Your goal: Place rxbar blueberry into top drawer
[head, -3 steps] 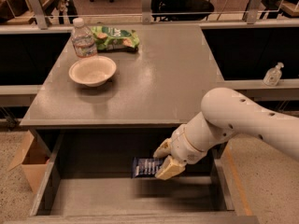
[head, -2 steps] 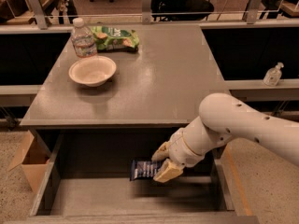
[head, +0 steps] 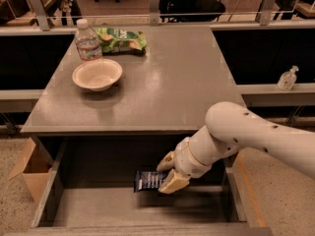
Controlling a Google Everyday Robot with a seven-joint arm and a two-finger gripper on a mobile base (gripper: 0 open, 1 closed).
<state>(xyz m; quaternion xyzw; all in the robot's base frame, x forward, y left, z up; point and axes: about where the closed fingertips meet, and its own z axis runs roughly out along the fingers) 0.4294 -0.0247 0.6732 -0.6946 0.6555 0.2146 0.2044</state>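
The rxbar blueberry [head: 148,180] is a small dark navy bar with white lettering. My gripper [head: 166,174] is opening at its right end and letting it go in the open top drawer [head: 98,210], right of the middle and near the back. The drawer is a wide shallow grey tray pulled out below the grey desk [head: 162,92]. My white arm [head: 256,141] reaches in from the right.
On the desk stand a beige bowl [head: 97,74], a water bottle [head: 87,41] and a green chip bag [head: 120,38]. A cardboard box [head: 29,168] sits on the floor at the left. A sanitizer bottle [head: 288,77] stands on the ledge at the right.
My gripper has moved slightly left and lower into the drawer and is opening to let go of the bar.
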